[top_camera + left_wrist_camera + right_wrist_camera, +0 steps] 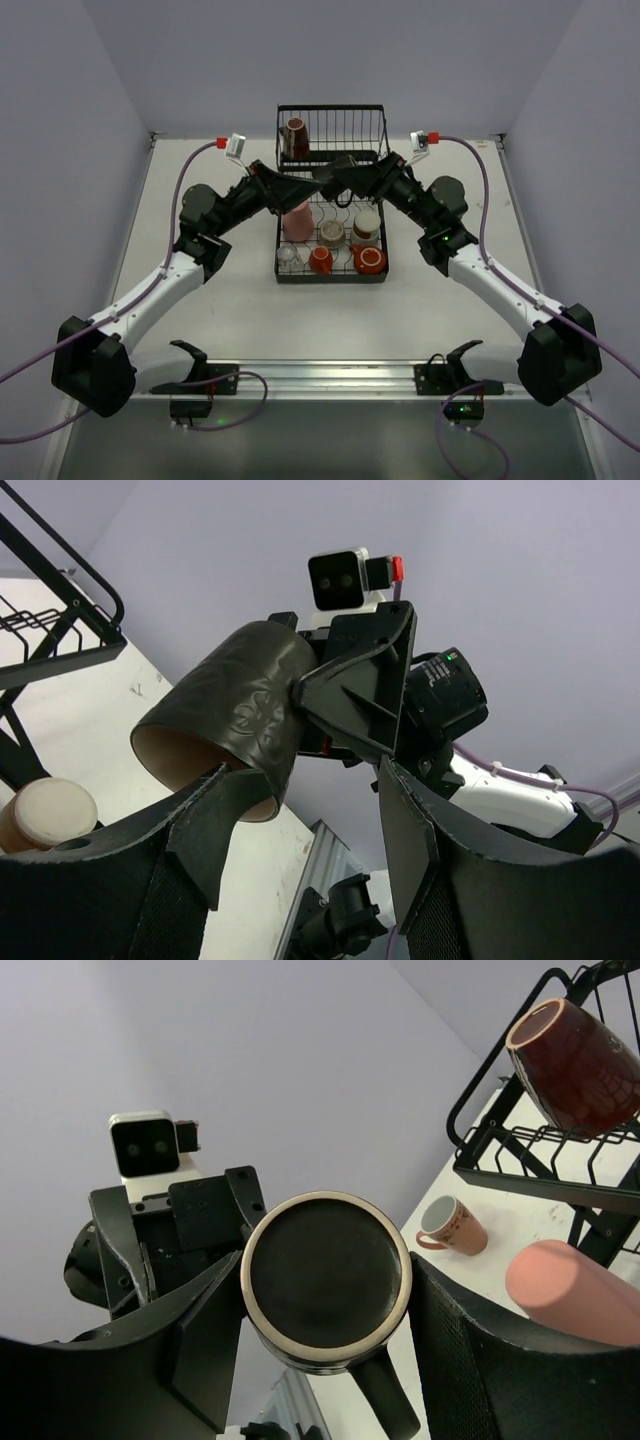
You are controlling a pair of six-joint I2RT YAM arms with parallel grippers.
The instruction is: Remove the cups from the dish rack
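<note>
Above the dish rack [355, 128], the right gripper [325, 1295] is clamping a black mug [325, 1270], the left gripper [310, 780] gaping beside it; most of the other cups [321, 260] are waiting inside.

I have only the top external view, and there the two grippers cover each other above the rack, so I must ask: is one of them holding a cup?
Observer: Yes. The right wrist view shows the right gripper shut on a black mug, its base facing that camera.
Operator: Does the left gripper grip it also?
Observer: Not that I can see. In the left wrist view the left gripper is open at the mug's mouth end; one finger overlaps the rim.
Operator: Where is the handle?
Observer: The handle sticks out at the bottom of the right wrist view, between the right fingers.
</note>
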